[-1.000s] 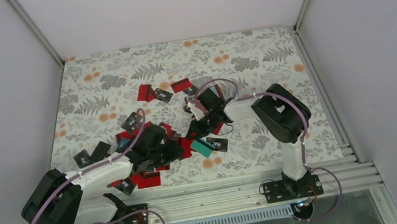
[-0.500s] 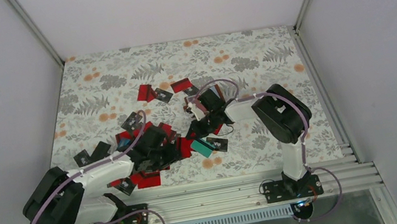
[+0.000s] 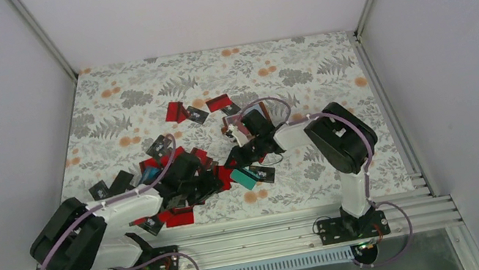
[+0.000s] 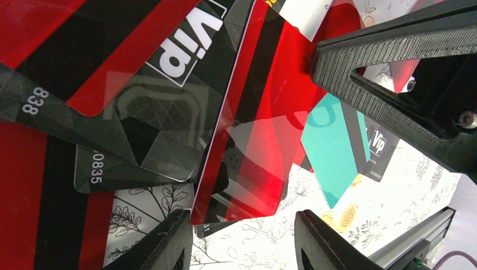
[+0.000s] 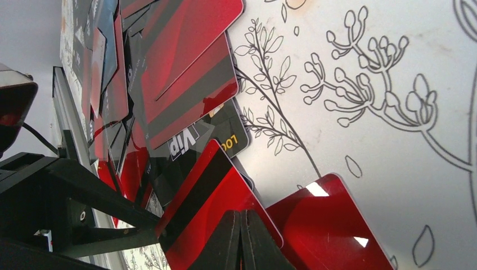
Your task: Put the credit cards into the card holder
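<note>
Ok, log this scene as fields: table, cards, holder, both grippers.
table: floral cloth
cards: loose overlapping pile mid-table, mostly red and black
teal card: one, at the pile's edge
holder: brown-red, partly hidden by the right gripper; open or shut not made out in any view
left gripper: open, over a red card
right gripper: shut, tip at that red card's edge; grip unclear

In the left wrist view, a black faceted card [image 4: 169, 73] bore "Vip" in white. A dark card at the left edge [image 4: 42, 121] showed "838", and a lower dark card [image 4: 132, 163] "0835". A small black card [image 4: 378, 153] beside the teal card [image 4: 332, 146] read "Vip". In the right wrist view, a black striped card [image 5: 191, 143] carried "Vip", and the same card [image 5: 235, 130] had yellow letters, seemingly "LOO"
</note>
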Available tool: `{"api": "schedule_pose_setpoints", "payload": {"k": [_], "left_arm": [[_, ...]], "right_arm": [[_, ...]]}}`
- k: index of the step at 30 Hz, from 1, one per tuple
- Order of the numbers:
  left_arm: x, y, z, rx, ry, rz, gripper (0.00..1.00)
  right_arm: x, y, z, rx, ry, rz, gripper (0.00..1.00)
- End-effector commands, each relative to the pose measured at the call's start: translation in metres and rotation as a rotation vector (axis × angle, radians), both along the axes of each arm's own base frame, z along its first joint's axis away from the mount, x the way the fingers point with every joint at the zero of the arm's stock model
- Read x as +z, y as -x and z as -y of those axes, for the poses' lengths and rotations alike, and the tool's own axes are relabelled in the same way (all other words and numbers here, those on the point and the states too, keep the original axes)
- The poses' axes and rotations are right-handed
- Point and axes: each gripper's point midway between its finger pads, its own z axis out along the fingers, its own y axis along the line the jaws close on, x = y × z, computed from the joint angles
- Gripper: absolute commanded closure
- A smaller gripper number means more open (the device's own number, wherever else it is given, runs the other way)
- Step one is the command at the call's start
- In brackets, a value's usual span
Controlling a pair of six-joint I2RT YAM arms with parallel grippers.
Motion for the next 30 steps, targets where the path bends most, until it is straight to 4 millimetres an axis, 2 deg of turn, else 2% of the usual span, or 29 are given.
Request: {"api": "schedule_pose_setpoints", "payload": {"k": [1, 17, 30], "left_arm": [[-0.014, 0.007, -0.009, 0.042, -0.015, -0.041, 0.53], [0.004, -0.002, -0.007, 0.122, 0.119, 0.055, 0.53], [0.0, -0.002, 0.0, 0.114, 0.176, 0.066, 0.53]], "right_arm": [[-0.059, 0.036, 0.042, -0.033, 0.23, -0.138, 0.95], [-0.069, 0.05, 0.051, -0.053, 0.236, -0.179, 0.96], [-0.076, 0.053, 0.055, -0.064, 0.256, -0.193, 0.95]]}}
